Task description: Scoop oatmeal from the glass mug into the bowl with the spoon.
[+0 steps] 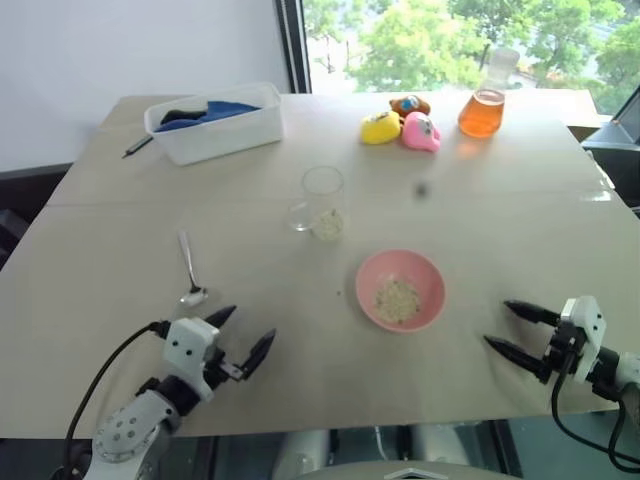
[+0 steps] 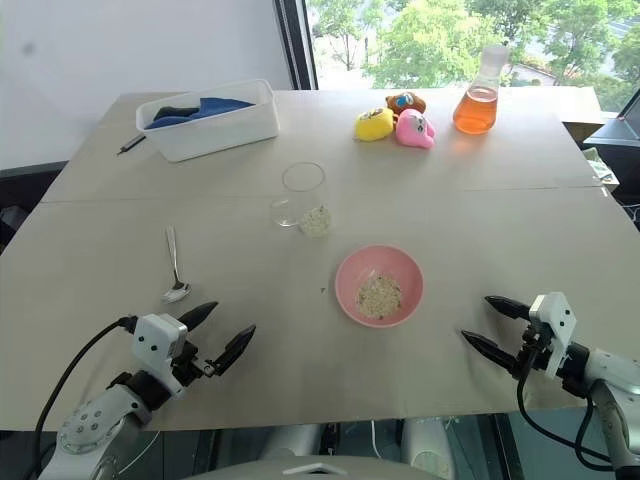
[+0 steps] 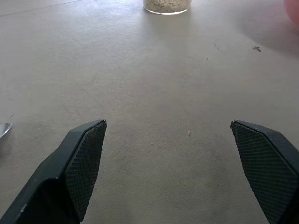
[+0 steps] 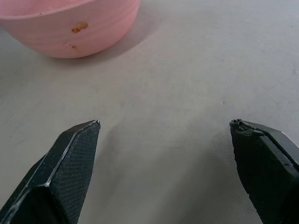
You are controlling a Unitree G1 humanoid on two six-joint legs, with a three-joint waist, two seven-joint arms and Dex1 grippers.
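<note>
Two tools are seen spread wide and empty — left tool (image 1: 238, 335), right tool (image 1: 510, 326). One spoon (image 1: 189, 268) lies on the surface (image 1: 500, 220) beside the left tool; one bowl (image 1: 400, 290) and one glass mug (image 1: 322, 204) — oatmeal (image 1: 397, 299) in both.

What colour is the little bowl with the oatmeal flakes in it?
Pink. The bowl shows best in the right eye view, with pale beige oatmeal inside.
</note>
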